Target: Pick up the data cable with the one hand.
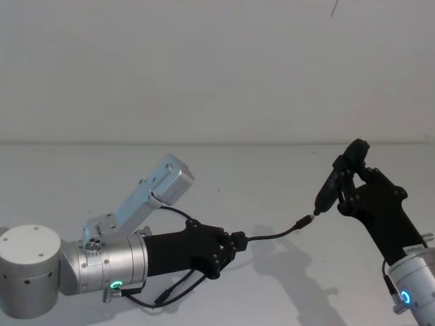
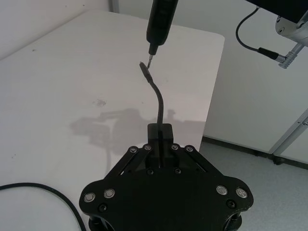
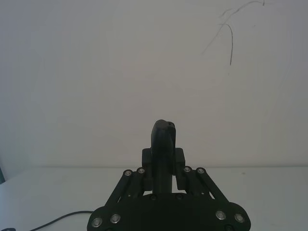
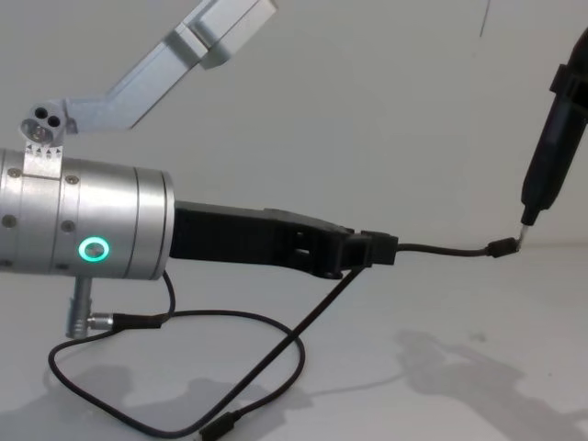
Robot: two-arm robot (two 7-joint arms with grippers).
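The data cable [image 1: 275, 235] is a thin black cord held above the white table. My left gripper [image 1: 238, 242], black on a silver wrist with a green ring, is shut on it. A short stretch sticks out past the fingertips and ends in a small plug [image 1: 305, 221]. In the left wrist view the cable [image 2: 158, 98] curves away from the left gripper [image 2: 160, 132]. My right gripper [image 1: 350, 183] is shut on a slim black tool [image 1: 336, 180]. The tool's pin tip almost touches the plug [image 4: 501, 247]. The cable's slack [image 4: 276, 354] hangs in a loop below the left gripper [image 4: 372, 248].
The white table [image 2: 62, 82] ends at an edge [image 2: 211, 101] with floor beyond it. A plain wall stands behind. A silver bracket [image 1: 156, 185] rises from my left wrist. The right wrist view has the right gripper [image 3: 163, 161] holding the tool [image 3: 163, 137].
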